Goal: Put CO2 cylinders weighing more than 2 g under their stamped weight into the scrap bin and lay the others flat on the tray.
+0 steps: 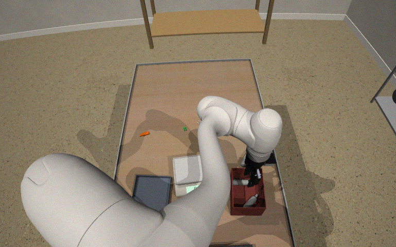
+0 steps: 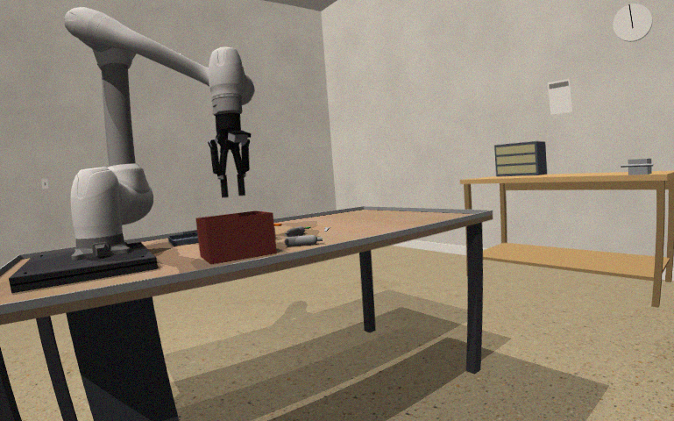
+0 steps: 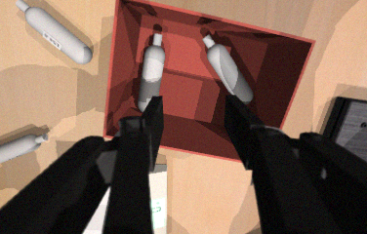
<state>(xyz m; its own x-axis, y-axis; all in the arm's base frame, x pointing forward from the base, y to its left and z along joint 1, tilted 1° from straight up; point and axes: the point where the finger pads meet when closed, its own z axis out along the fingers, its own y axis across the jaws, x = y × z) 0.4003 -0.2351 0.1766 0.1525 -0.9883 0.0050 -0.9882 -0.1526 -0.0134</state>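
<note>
My gripper [image 2: 232,196] [image 3: 193,111] is open and empty above the red scrap bin [image 1: 246,211] [image 2: 236,237] [image 3: 176,104]. Two grey cylinders lie in the bin: one [image 1: 239,182] [image 3: 152,68] at the far end, one [image 1: 251,200] [image 3: 229,70] aslant nearer the base. Beyond the bin, a cylinder [image 2: 301,240] [image 3: 59,34] with an unreadable stamp and another cylinder [image 2: 294,231] [image 3: 17,148] lie on the table. The dark tray [image 1: 152,189] shows no cylinder on its visible floor; the arm hides part. The white scale [image 1: 179,191] [image 3: 158,190] has its display partly hidden.
An orange object [image 1: 144,133], a small green object [image 1: 185,128] and small white pieces [image 1: 199,122] lie farther out on the table. The black robot base plate [image 2: 84,266] [image 3: 366,132] stands on the bin's near side. The table has a raised grey edge [image 1: 193,62].
</note>
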